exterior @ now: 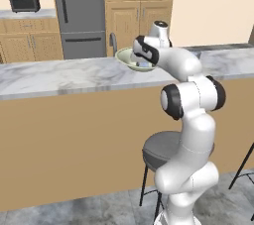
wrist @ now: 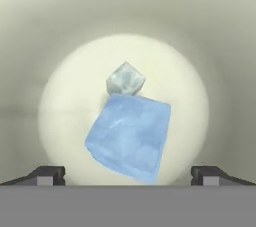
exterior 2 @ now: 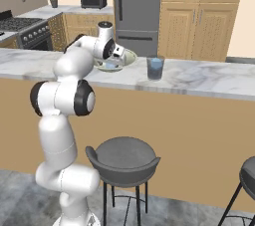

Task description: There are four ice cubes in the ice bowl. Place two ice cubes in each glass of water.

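Observation:
My gripper (wrist: 128,173) hangs open inside the ice bowl (wrist: 60,46), its two fingertips (wrist: 47,175) spread wide at either side. A large pale blue ice cube (wrist: 131,136) lies tilted on the bowl's bottom between them, untouched. A smaller whitish ice cube (wrist: 125,80) rests just beyond it. From the base, the yellowish-green ice bowl (exterior: 126,59) (exterior 2: 128,59) sits on the marble counter, with the hand reaching down into it (exterior 2: 112,60). One glass of water (exterior 2: 155,67) stands to the right of the bowl.
The marble counter (exterior 2: 209,80) runs across both base views. A grey stool (exterior 2: 123,160) stands in front of it, beside my base, and another stool (exterior 2: 246,175) at the right edge. A fridge (exterior 2: 137,6) and wooden cabinets stand behind.

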